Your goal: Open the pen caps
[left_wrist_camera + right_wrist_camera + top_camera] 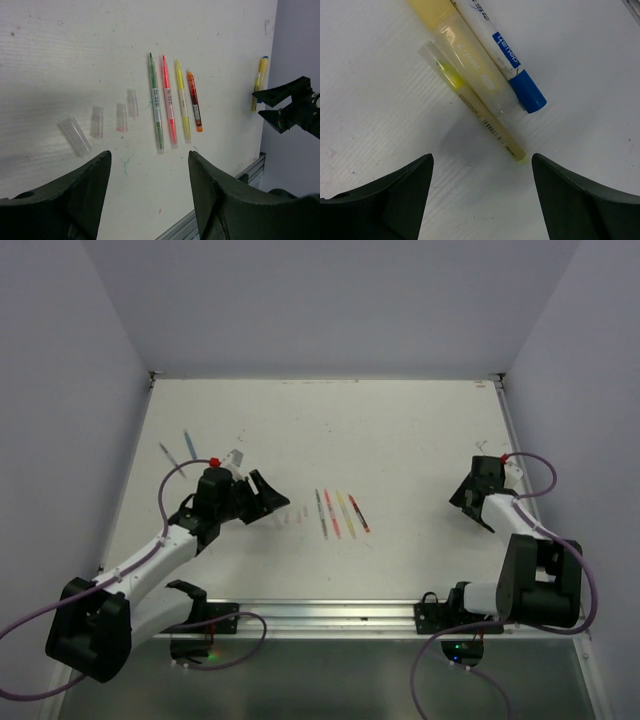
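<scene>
On the right side, the right gripper (481,161) is hovering wide open and empty above a thin yellow pen (485,122), whose clear cap (439,61) is sitting on its far-left end. The pen's long axis is running diagonally across the jaw gap. The left gripper (150,157), likewise open and empty, is hanging well apart.

We look out past the left gripper (150,156), its dark fingers spread wide with only white table (60,45) between them. Beyond lie four clear pen caps (121,117) in a loose row, apart from the pens. Just to their right, side by side, lie a green pen (156,107), pink pen (169,102), yellow pen (182,102) and orange pen (194,102). By the table's right edge lies what may be a yellow highlighter (259,80), near the right gripper (257,106), jaws apart
</scene>
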`<state>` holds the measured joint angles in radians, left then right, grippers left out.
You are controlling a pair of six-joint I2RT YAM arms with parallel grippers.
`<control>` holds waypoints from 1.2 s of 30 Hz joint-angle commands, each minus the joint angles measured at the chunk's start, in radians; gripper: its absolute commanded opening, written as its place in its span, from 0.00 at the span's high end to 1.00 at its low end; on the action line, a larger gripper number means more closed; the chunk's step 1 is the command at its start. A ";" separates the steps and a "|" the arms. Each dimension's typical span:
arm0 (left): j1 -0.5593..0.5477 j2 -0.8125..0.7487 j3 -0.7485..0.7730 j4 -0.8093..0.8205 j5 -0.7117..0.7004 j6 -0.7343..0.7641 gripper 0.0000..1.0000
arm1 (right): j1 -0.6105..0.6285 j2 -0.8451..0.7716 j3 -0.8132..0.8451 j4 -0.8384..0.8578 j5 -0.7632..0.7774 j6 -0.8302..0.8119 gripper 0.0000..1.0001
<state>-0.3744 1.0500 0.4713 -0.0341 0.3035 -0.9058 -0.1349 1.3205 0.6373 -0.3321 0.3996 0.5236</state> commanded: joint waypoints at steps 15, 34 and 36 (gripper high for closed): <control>-0.006 -0.039 0.035 -0.009 -0.004 -0.008 0.34 | -0.054 0.097 0.033 0.054 -0.189 0.003 0.21; -0.006 -0.018 0.000 0.077 0.025 -0.025 0.33 | -0.043 0.218 0.130 -0.004 -0.189 -0.042 0.41; -0.006 -0.013 0.004 0.082 0.026 -0.022 0.33 | -0.002 0.239 0.157 -0.021 -0.129 -0.046 0.43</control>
<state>-0.3748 1.0286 0.4709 -0.0071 0.3103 -0.9245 -0.1795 1.5089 0.7563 -0.3355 0.2451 0.4881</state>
